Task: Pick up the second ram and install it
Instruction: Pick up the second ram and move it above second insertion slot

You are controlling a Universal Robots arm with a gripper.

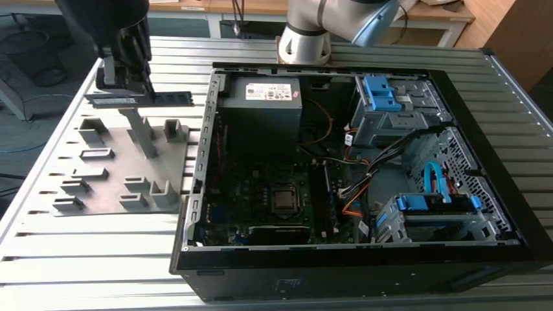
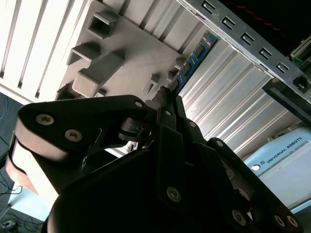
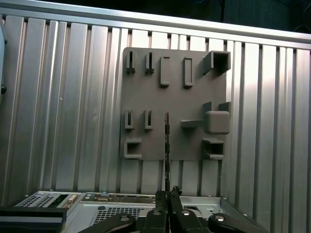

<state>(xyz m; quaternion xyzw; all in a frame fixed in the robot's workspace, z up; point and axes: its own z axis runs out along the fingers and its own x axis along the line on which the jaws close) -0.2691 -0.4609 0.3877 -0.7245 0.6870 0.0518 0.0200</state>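
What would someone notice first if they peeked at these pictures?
Probably the big open computer case, lying with its insides showing on the exterior view's right. Next comes the black pincer, pinching the thin blue second ram near its middle. It is by the gray tray of upright blocks on the exterior view's left.

silver arm (image 1: 304, 39) with pale blue caps, black tool (image 2: 165, 97) with round screws.
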